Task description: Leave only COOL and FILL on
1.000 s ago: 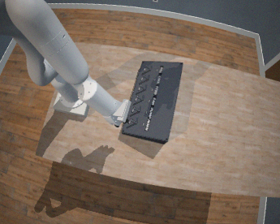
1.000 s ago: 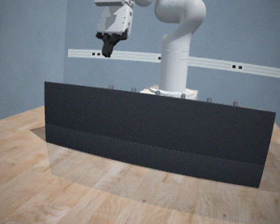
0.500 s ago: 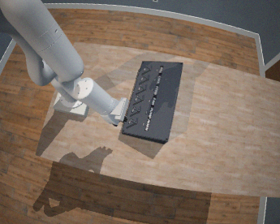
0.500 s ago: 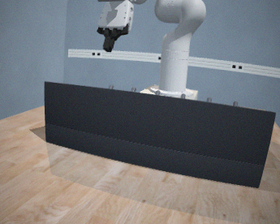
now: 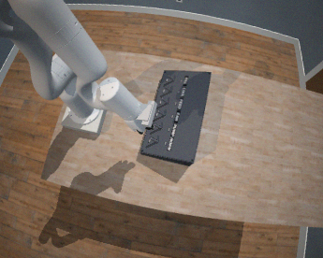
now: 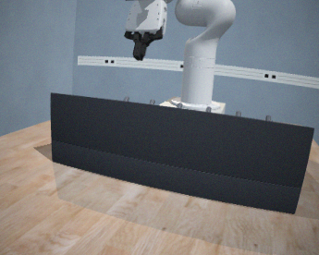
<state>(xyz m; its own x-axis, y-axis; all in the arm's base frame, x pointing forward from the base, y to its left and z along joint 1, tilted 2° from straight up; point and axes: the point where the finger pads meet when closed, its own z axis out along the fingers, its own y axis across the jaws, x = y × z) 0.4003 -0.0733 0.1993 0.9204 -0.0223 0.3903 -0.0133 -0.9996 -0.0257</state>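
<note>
The console [image 5: 198, 112] [image 6: 174, 148] is a dark flat box lying on the light wooden table [image 5: 270, 154]. In the top view a row of several toggle switches [image 5: 160, 111] runs along its left side, with small white labels [image 5: 180, 104] beside them; the labels are too small to read and I cannot tell which switches are on. The exterior view shows only the console's plain back, with switch tips [image 6: 179, 105] poking above its top edge. My gripper [image 5: 144, 127] [image 6: 138, 55] is shut and empty. It hangs well above the console's switch side, near the lower end of the row.
The arm's base [image 5: 84, 121] [image 6: 197, 103] stands on the table just left of the console. The table's front edge [image 5: 185, 216] runs below the console, with darker wooden floor [image 5: 129, 234] around it.
</note>
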